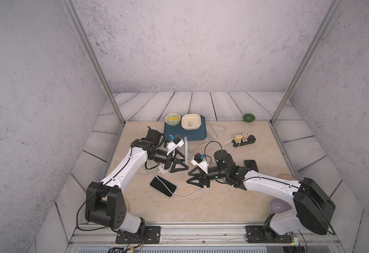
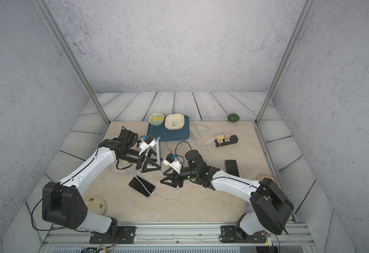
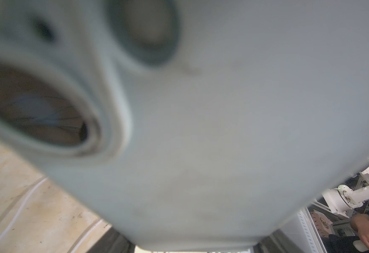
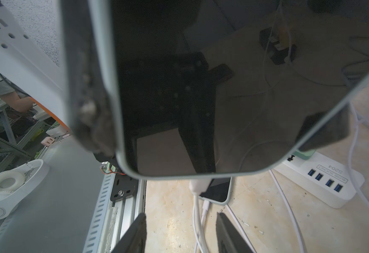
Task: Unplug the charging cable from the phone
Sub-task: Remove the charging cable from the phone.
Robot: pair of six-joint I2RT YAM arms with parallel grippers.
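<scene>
The phone [image 1: 186, 150] in a pale blue-grey case is upright in the air, and my left gripper [image 1: 185, 163] is shut on it. In the left wrist view the phone's back [image 3: 201, 131] with its lenses fills the frame. The right wrist view shows its dark screen [image 4: 201, 98] and the white plug [image 4: 197, 185] seated in its lower edge. From the plug the charging cable [image 4: 197, 219] runs down between the fingers of my right gripper [image 4: 181, 215]. Those jaws stand apart on either side of the cable without touching it. My right gripper [image 1: 188, 177] sits just below the phone.
A second phone [image 1: 163, 186] lies flat with its own white cable. A black phone [image 1: 251, 165] lies further right. A white USB strip [image 4: 319, 179], a black power strip [image 1: 244, 140], a blue tray [image 1: 197, 137] with two bowls, a lime [image 1: 249, 117] and loose cables surround the arms.
</scene>
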